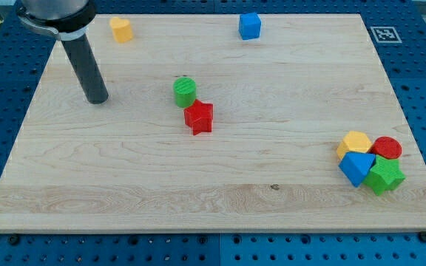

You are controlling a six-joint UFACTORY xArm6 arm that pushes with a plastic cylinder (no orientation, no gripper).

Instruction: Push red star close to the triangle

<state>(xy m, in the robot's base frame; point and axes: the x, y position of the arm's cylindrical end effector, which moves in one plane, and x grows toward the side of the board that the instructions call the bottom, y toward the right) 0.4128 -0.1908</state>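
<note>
- Far off to the view's right and below my tip (97, 100), close to the tabletop's (198, 199) bottom-right corner: a tight cluster of blue triangle (356, 168), green star (384, 177), yellow block (356, 142) and red cylinder (387, 147), all touching or nearly so.
- Nearer, to the view's right of my tip and a little lower: red star (198, 117), well apart from the triangle, with bare wood between.
- Touching the star's upper-left edge, or just beside it: green cylinder (186, 91), to the right of my tip and slightly higher.
- No jaws on this rig: only a bare rod, holding nothing and touching no block.
- Step in hand, by judgement: lining up behind the star, push not yet begun.
- To do it well: bring my tip to the star's left side, a shade above its middle, so the push runs right and gently down toward the triangle.
- Pass below the cylinder on approach; a brush there would likely drag it along or twist the star off line.
- Push slowly and correct early if the star rotates.
- Stop short of the cluster to avoid scattering it.
- Farthest, by the top edge: a small yellow block (121, 29) above my tip, and a blue cube (250, 26) up and well to the right; both clear of the path.
</note>
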